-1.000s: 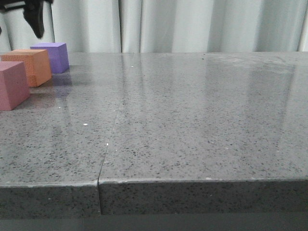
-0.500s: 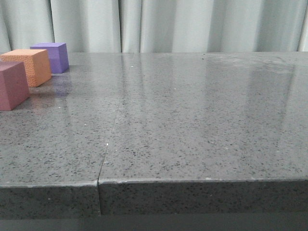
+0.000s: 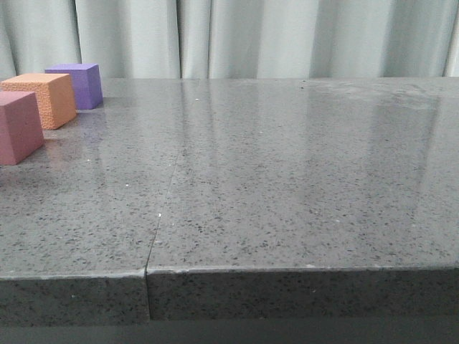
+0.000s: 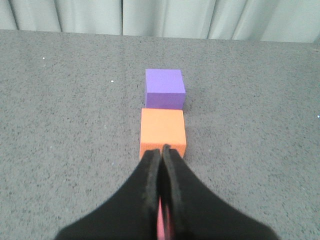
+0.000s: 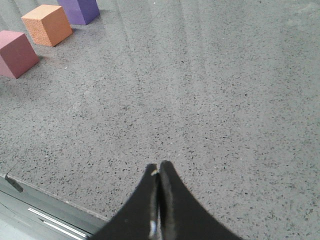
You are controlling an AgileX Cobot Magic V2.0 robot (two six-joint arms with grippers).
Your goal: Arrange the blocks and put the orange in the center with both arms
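Three cubes stand in a row at the table's far left: purple block farthest, orange block in the middle, pink block nearest. In the left wrist view my left gripper is shut and empty, hanging above the row with its tips over the near edge of the orange block; the purple block lies beyond it, and a sliver of the pink block shows between the fingers. My right gripper is shut and empty near the table's front edge, far from the pink, orange and purple blocks.
The grey speckled table has a seam running from the front edge toward the back. A pale curtain hangs behind it. The table's front edge shows beside my right gripper.
The left arm, seen a second ago above the cubes at the top left of the front view, has left that view. The cubes have not moved.
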